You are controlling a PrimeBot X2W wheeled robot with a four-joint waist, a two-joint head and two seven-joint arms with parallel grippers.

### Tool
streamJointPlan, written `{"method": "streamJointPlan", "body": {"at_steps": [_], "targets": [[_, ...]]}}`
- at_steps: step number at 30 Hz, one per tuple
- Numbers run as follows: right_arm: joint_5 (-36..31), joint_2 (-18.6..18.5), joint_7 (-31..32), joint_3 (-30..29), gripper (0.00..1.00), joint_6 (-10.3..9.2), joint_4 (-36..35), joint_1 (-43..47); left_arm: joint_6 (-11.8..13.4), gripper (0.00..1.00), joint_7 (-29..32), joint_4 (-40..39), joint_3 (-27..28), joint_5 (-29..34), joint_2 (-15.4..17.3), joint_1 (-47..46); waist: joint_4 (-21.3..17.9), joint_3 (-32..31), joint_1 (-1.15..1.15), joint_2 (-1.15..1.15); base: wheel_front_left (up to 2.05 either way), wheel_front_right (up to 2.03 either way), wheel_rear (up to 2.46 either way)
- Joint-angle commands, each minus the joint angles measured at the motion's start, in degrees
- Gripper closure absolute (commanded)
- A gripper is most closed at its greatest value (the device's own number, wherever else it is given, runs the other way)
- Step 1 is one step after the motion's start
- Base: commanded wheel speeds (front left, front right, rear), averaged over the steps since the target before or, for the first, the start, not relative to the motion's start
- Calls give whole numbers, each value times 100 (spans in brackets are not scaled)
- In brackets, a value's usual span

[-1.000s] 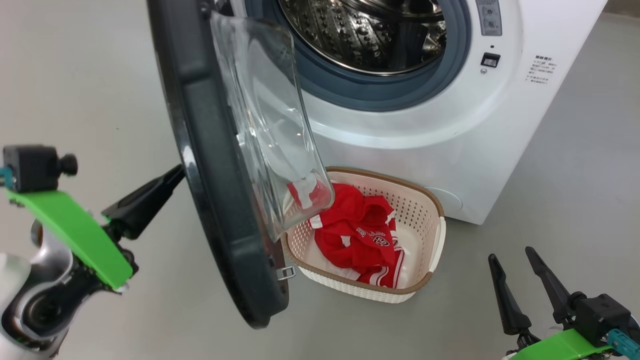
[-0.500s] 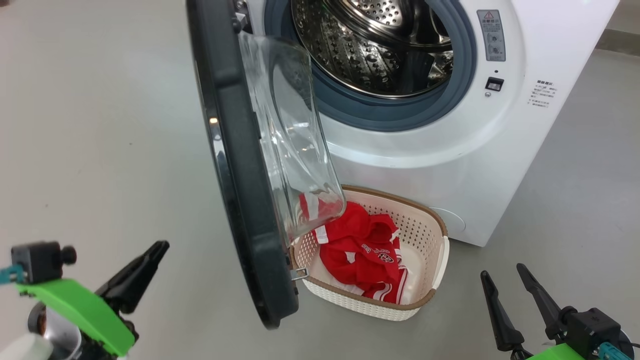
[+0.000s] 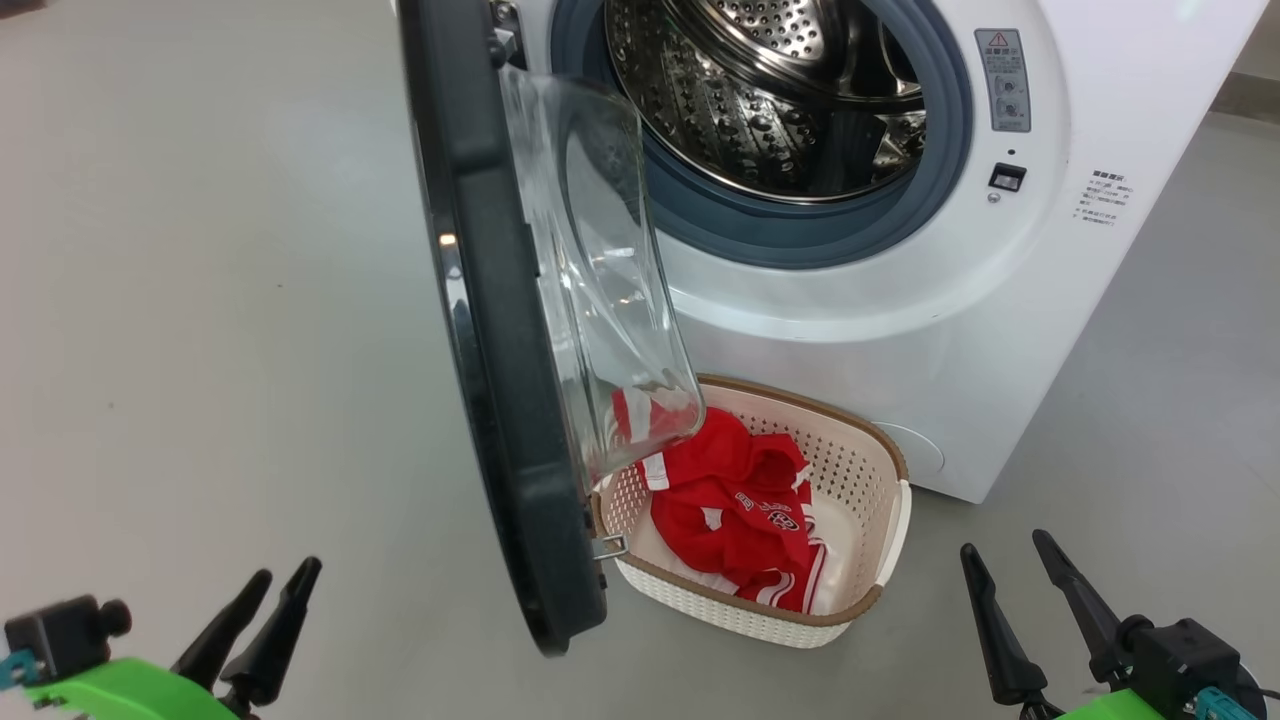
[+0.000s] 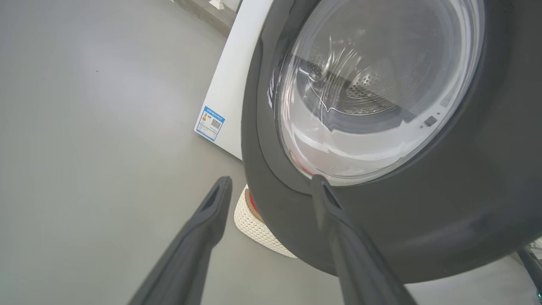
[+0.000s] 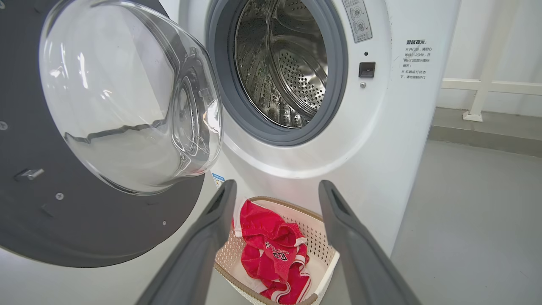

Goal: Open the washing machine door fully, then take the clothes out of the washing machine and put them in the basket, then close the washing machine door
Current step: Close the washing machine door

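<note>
The washing machine door [image 3: 500,350] stands wide open, edge-on in the head view, its clear glass bowl [image 3: 600,280] facing the washing machine [image 3: 900,300]. The steel drum [image 3: 760,90] shows no clothes. The red clothes [image 3: 740,500] lie in the basket [image 3: 880,470] on the floor below the opening. My left gripper [image 3: 287,572] is open at the lower left, apart from the door's outer face [image 4: 423,220], holding nothing. Low at the right, my right gripper [image 3: 1003,545] is open and empty, pointing toward the basket [image 5: 313,220] and clothes [image 5: 271,250].
Grey floor spreads to the left of the door and to the right of the machine. The door's lower edge hangs in front of the basket's left end [image 4: 254,224]. A blue label [image 4: 209,123] sits low on the machine. A white rail [image 5: 487,84] runs at the far right.
My left gripper, shut with its tip against the door's outer rim a second ago, has drawn back and down and opened. The head camera has shifted. The right gripper stays open.
</note>
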Motion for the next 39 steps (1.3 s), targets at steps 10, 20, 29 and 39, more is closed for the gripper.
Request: {"method": "streamJointPlan", "body": {"at_steps": [10,20,29,39], "targets": [[-4,-116,-37,63,0,36,-146,-53,-32,0,-127,347,1407,718,-512,527,52,-22,0,0,0,0,0],[1,-136,-37,39,0,36,-148,-37,-32,0,-128,329,2579,2145,-1329,1143,43,-68,0,0,0,0,0],[41,-149,-37,-17,0,36,-174,-67,-32,0,-129,-89,3528,3860,-2064,1489,38,-87,0,0,0,0,0],[74,-138,-37,-69,0,36,-216,-59,-32,0,-129,-657,4283,5682,-2692,1788,18,-149,0,0,0,0,0]]}}
